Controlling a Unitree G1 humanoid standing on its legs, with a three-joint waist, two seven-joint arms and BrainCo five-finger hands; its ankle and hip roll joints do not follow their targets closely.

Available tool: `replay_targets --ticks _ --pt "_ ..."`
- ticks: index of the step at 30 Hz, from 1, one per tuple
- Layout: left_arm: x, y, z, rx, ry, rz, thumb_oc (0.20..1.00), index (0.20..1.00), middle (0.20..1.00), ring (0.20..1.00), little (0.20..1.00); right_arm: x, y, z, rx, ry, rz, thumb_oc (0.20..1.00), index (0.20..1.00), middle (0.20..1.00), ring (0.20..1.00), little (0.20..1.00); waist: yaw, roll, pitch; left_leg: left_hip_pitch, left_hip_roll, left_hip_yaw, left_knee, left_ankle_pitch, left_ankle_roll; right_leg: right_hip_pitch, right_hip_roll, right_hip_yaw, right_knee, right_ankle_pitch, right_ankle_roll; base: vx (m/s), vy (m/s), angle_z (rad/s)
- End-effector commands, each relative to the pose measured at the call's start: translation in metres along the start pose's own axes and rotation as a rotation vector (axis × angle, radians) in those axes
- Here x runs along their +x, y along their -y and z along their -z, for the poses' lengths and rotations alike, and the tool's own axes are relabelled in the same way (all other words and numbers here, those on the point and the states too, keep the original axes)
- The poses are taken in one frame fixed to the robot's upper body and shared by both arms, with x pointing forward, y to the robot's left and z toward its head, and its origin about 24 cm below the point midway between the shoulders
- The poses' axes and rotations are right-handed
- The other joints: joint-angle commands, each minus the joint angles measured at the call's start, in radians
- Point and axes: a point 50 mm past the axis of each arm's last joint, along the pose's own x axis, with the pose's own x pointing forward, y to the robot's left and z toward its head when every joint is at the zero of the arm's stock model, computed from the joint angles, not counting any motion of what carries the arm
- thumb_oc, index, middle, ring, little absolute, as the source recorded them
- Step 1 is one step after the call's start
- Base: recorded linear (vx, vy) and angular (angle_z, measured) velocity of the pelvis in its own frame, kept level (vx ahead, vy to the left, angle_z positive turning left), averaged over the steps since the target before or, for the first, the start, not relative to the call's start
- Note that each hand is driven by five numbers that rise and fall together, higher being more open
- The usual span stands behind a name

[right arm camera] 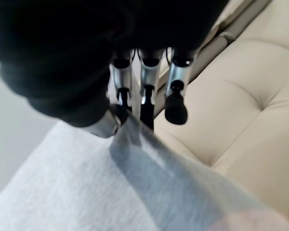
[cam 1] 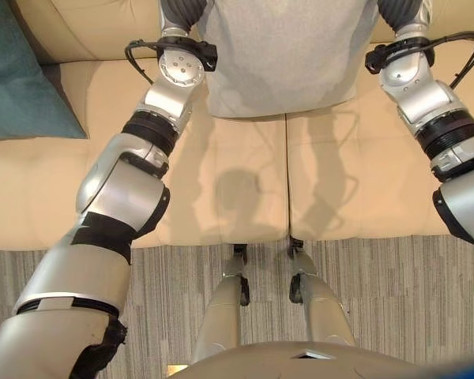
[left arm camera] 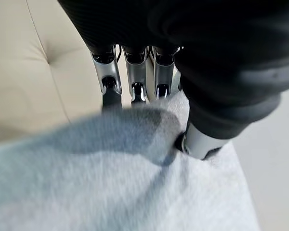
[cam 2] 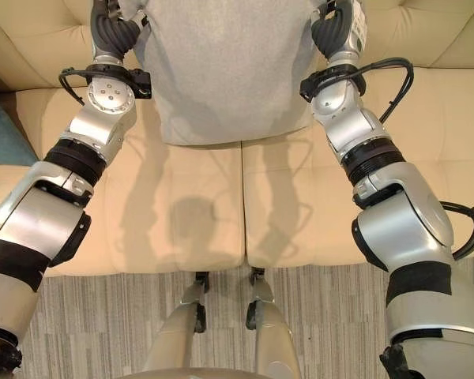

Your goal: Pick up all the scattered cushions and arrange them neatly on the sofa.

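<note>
From our head cameras we see a grey cushion [cam 1: 280, 55] held up between our two arms, over the cream sofa [cam 1: 245, 189] seat. Our left hand [cam 2: 114, 28] grips its one edge and our right hand [cam 2: 336, 24] grips the opposite edge, so the cushion hangs between them, above the seam where the two seat pads meet. Well off beyond our left arm a teal cushion [cam 1: 20, 75] leans at the sofa's end. Below the seat front runs the striped carpet [cam 1: 395, 292].

Now the left wrist view: our fingers [left arm camera: 137, 82] reach down behind the grey fabric while the thumb [left arm camera: 200, 142] presses into its near face, so this hand is pinching the cushion's edge. Tufted sofa back sits just past the fingertips.

Over to the right wrist view: same story, fingers [right arm camera: 176, 103] past the cushion's edge, thumb [right arm camera: 103, 125] against the fabric, clamped on the cushion.
</note>
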Motion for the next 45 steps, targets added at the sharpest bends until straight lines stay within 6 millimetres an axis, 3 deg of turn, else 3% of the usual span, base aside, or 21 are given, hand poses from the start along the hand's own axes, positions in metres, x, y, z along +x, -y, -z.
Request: replay_targets --ticks 1,2,3,8,10,13,14,17,18,22,24,26,27,29,30,31,33,34,37,43,45 --pt "0.006 0.018 -0.048 -0.028 0.179 0.067 1.000 1.000 1.000 1.000 1.000 0.017 0.006 -0.043 0.102 0.116 0.036 0.253 0.253 0.253 0.253 0.253 0.033 -0.051 -0.086 0.056 0.026 -0.001 -0.118 0.029 -0.111 -0.002 -0.023 0.022 -0.027 -0.021 0.182 0.00 0.000 0.00" --pt "0.006 0.018 -0.046 -0.025 0.173 0.067 1.000 1.000 1.000 1.000 1.000 0.016 0.005 -0.040 0.089 0.101 0.023 0.564 0.564 0.564 0.564 0.564 0.034 -0.052 -0.084 0.055 0.026 -0.002 -0.118 0.030 -0.111 -0.003 -0.022 0.022 -0.027 -0.020 0.182 0.00 0.000 0.00" --pt "0.007 0.016 -0.044 -0.023 0.167 0.065 1.000 1.000 1.000 1.000 1.000 0.017 0.006 -0.036 0.071 0.089 0.014 1.000 1.000 1.000 1.000 1.000 0.035 -0.053 -0.082 0.054 0.027 -0.001 -0.118 0.030 -0.112 -0.005 -0.023 0.021 -0.027 -0.018 0.181 0.00 0.000 0.00" --pt "0.010 0.001 -0.027 0.007 0.098 0.030 1.000 1.000 1.000 1.000 1.000 0.017 0.014 -0.005 -0.003 -0.032 0.001 1.000 1.000 1.000 1.000 1.000 0.041 -0.053 -0.073 0.048 0.025 -0.003 -0.118 0.036 -0.115 -0.011 -0.021 0.017 -0.027 -0.016 0.182 0.00 0.000 0.00" --pt "0.014 -0.018 -0.018 0.042 0.073 -0.010 1.000 1.000 1.000 1.000 1.000 0.018 0.026 0.010 -0.051 -0.072 0.013 1.000 1.000 1.000 1.000 1.000 0.044 -0.053 -0.074 0.051 0.026 -0.003 -0.118 0.037 -0.117 -0.010 -0.022 0.014 -0.027 -0.015 0.183 0.00 0.000 0.00" --pt "0.014 -0.064 0.006 0.097 0.019 -0.107 1.000 1.000 1.000 1.000 1.000 0.012 0.055 0.043 -0.111 -0.147 0.069 1.000 1.000 1.000 1.000 1.000 0.050 -0.055 -0.077 0.065 0.027 -0.002 -0.118 0.033 -0.119 0.003 -0.023 0.008 -0.027 -0.017 0.185 0.00 0.000 -0.02" --pt "0.007 -0.086 0.024 0.108 -0.012 -0.139 1.000 1.000 1.000 1.000 1.000 0.002 0.071 0.069 -0.135 -0.206 0.093 1.000 1.000 1.000 1.000 1.000 0.050 -0.055 -0.079 0.080 0.027 -0.002 -0.118 0.027 -0.119 0.020 -0.024 0.005 -0.027 -0.020 0.186 0.00 0.000 0.00" --pt "-0.013 -0.103 0.054 0.116 -0.047 -0.142 1.000 1.000 1.000 1.000 1.000 -0.020 0.079 0.097 -0.138 -0.243 0.096 1.000 1.000 1.000 1.000 1.000 0.050 -0.055 -0.084 0.110 0.028 -0.001 -0.118 0.017 -0.117 0.052 -0.025 0.001 -0.027 -0.028 0.183 0.03 0.000 -0.01" --pt "-0.045 -0.109 0.084 0.106 -0.068 -0.107 1.000 1.000 1.000 1.000 1.000 -0.056 0.079 0.127 -0.129 -0.277 0.061 1.000 1.000 1.000 1.000 1.000 0.045 -0.058 -0.086 0.158 0.029 0.004 -0.118 -0.003 -0.114 0.102 -0.025 -0.002 -0.027 -0.041 0.178 0.06 -0.007 -0.04" --pt "-0.108 -0.105 0.123 0.087 -0.129 -0.046 1.000 1.000 1.000 1.000 1.000 -0.124 0.067 0.163 -0.085 -0.346 0.004 1.000 1.000 1.000 1.000 1.000 0.039 -0.063 -0.083 0.230 0.030 0.009 -0.118 -0.025 -0.106 0.179 -0.031 -0.005 -0.027 -0.056 0.173 0.04 -0.007 0.00" --pt "-0.186 -0.114 0.171 0.160 -0.323 0.020 1.000 1.000 1.000 1.000 1.000 -0.203 0.058 0.195 -0.182 -0.463 -0.149 1.000 1.000 1.000 1.000 1.000 0.034 -0.068 -0.068 0.321 0.038 0.026 -0.118 -0.052 -0.098 0.272 -0.032 -0.005 -0.027 -0.076 0.168 0.07 -0.053 0.02" --pt "-0.222 -0.121 0.189 0.196 -0.433 0.042 1.000 1.000 1.000 1.000 1.000 -0.238 0.057 0.207 -0.218 -0.535 -0.212 1.000 1.000 1.000 1.000 1.000 0.031 -0.066 -0.064 0.364 0.042 0.034 -0.118 -0.062 -0.094 0.316 -0.029 -0.007 -0.027 -0.088 0.164 0.05 -0.037 0.00" --pt "-0.260 -0.124 0.207 0.205 -0.565 0.056 1.000 1.000 1.000 1.000 1.000 -0.273 0.050 0.216 -0.254 -0.611 -0.292 1.000 1.000 1.000 1.000 1.000 0.032 -0.063 -0.056 0.405 0.042 0.042 -0.118 -0.065 -0.084 0.355 -0.031 -0.002 -0.027 -0.094 0.163 0.03 -0.021 -0.12" --pt "-0.290 -0.124 0.220 0.221 -0.676 0.090 1.000 1.000 1.000 1.000 1.000 -0.294 0.040 0.220 -0.241 -0.669 -0.349 1.000 1.000 1.000 1.000 1.000 0.031 -0.061 -0.046 0.453 0.046 0.055 -0.118 -0.073 -0.075 0.399 -0.029 0.002 -0.027 -0.105 0.160 -0.01 -0.025 -0.14" --pt "-0.321 -0.123 0.231 0.227 -0.793 0.122 1.000 1.000 1.000 1.000 1.000 -0.317 0.033 0.225 -0.235 -0.732 -0.412 1.000 1.000 1.000 1.000 1.000 0.030 -0.057 -0.041 0.490 0.047 0.062 -0.118 -0.079 -0.066 0.434 -0.025 0.005 -0.027 -0.114 0.156 -0.02 -0.020 -0.16" --pt "-0.321 -0.123 0.231 0.227 -0.794 0.122 1.000 1.000 1.000 1.000 1.000 -0.317 0.033 0.225 -0.235 -0.732 -0.413 1.000 1.000 1.000 1.000 1.000 0.031 -0.057 -0.035 0.497 0.047 0.063 -0.118 -0.080 -0.066 0.441 -0.025 0.006 -0.027 -0.115 0.156 -0.03 -0.017 -0.21" --pt "-0.350 -0.117 0.245 0.237 -0.919 0.170 1.000 1.000 1.000 1.000 1.000 -0.344 0.021 0.231 -0.223 -0.824 -0.481 1.000 1.000 1.000 1.000 1.000 0.028 -0.052 -0.023 0.542 0.046 0.073 -0.118 -0.091 -0.055 0.483 -0.019 0.011 -0.027 -0.128 0.153 -0.06 -0.023 -0.17" --pt "-0.376 -0.115 0.254 0.268 -1.028 0.217 1.000 1.000 1.000 1.000 1.000 -0.370 0.014 0.235 -0.222 -0.907 -0.560 1.000 1.000 1.000 1.000 1.000 0.026 -0.049 -0.024 0.570 0.048 0.082 -0.118 -0.094 -0.051 0.512 -0.014 0.013 -0.027 -0.134 0.148 -0.08 -0.034 -0.13" --pt "-0.422 -0.116 0.268 0.336 -1.236 0.293 1.000 1.000 1.000 1.000 1.000 -0.418 0.009 0.241 -0.280 -1.042 -0.714 1.000 1.000 1.000 1.000 1.000 0.022 -0.048 -0.036 0.648 0.049 0.098 -0.118 -0.115 -0.046 0.589 -0.003 0.021 -0.027 -0.158 0.139 -0.05 -0.049 -0.20" --pt "-0.470 -0.115 0.270 0.473 -1.398 0.506 1.000 1.000 1.000 1.000 1.000 -0.484 0.014 0.238 -0.343 -1.229 -0.920 1.000 1.000 1.000 1.000 1.000 0.017 -0.049 -0.011 0.781 0.060 0.109 -0.083 -0.161 -0.030 0.724 0.022 0.056 -0.021 -0.193 0.117 -0.03 -0.061 -0.13" --pt "-0.471 -0.105 0.270 0.446 -1.402 0.515 1.000 1.000 1.000 1.000 1.000 -0.493 0.015 0.237 -0.362 -1.268 -0.940 1.000 1.000 1.000 1.000 1.000 0.028 -0.056 0.012 0.759 0.039 0.025 0.008 -0.195 -0.029 0.725 0.020 0.087 -0.019 -0.183 0.112 -0.16 -0.005 -0.29"
